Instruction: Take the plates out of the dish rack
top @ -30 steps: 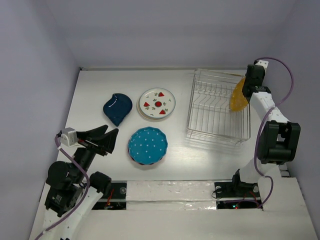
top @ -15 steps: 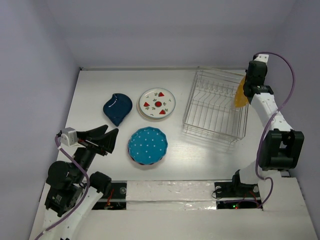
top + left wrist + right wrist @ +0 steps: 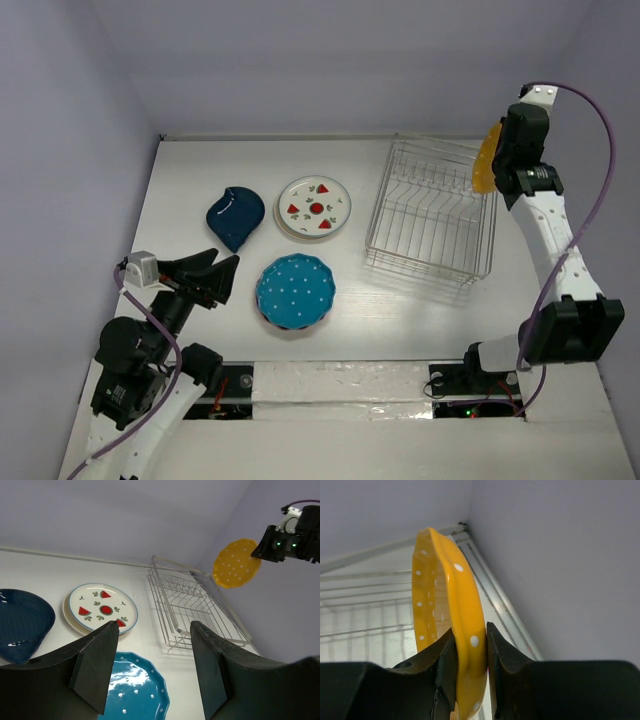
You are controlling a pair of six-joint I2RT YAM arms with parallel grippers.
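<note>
Now that the right claw (image 3: 497,160) has gone up, the yellow plate (image 3: 486,160) is out of the rack (image 3: 430,215). It hangs in the air over the rack's far right corner. A second ago it sat lower, down among the wires at that end. The claw is pinching the plate's rim from both sides, and the plate stands on edge, sticking out past the claw's tips. The rack also slid a little to the left as the plate came out. Below this claw the rack looks bare, so I think this is the last plate to move. Far off to the claw's left, the teal plate (image 3: 295,291), the fruit plate (image 3: 314,208) and the dark blue plate (image 3: 235,216) lie flat on the table (image 3: 200,170). The left claw (image 3: 222,280) is spread wide with nothing in it, and the teal plate is just to its right. I think the yellow plate only needs carrying over to the others, without bumping the wires.
</note>
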